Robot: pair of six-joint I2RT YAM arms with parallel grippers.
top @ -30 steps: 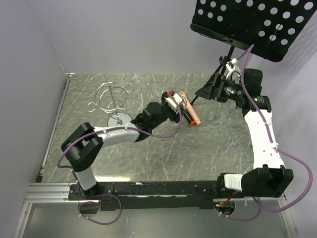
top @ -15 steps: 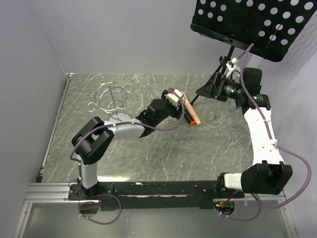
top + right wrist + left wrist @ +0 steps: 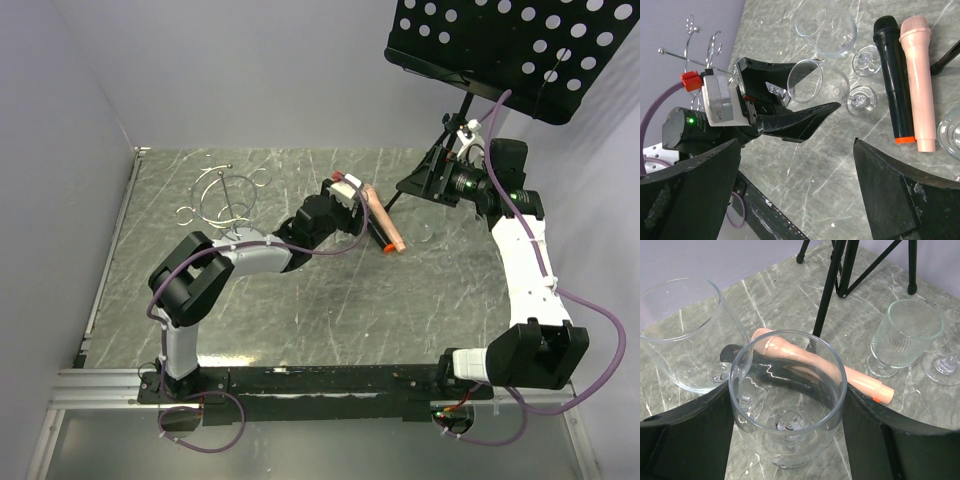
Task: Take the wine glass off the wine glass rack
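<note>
Two hands on this rig, and only the left one is busy right now. My left hand (image 3: 790, 395) is partly closed around the bowl of a clear stemmed wine glass (image 3: 817, 82), with a black finger (image 3: 695, 435) against each side of it, so I'm calling that a grip. From the left wrist view I'm looking straight down into the bowl. I can't tell whether the foot is resting on the grey marbled tabletop (image 3: 400, 310) or just above it.

That glass is off the chrome wire wine glass rack (image 3: 225, 200). The rack stands at the far left of the tabletop and the glass is well apart from it, near the middle. A second clear wine glass (image 3: 685, 335) stands upright just beside the held one.

On the other side of the held glass, a black microphone (image 3: 892, 80) and a pink microphone (image 3: 920, 80) lie side by side and touching, the black one nearer the glass. A small ribbed clear goblet (image 3: 905, 332) stands upright past the pink one, near the legs of the black tripod music stand (image 3: 500, 40).

My right hand (image 3: 418, 186) has its jaws spread as wide as they go, with nothing between them. It hangs over by those tripod legs, facing the left hand.
</note>
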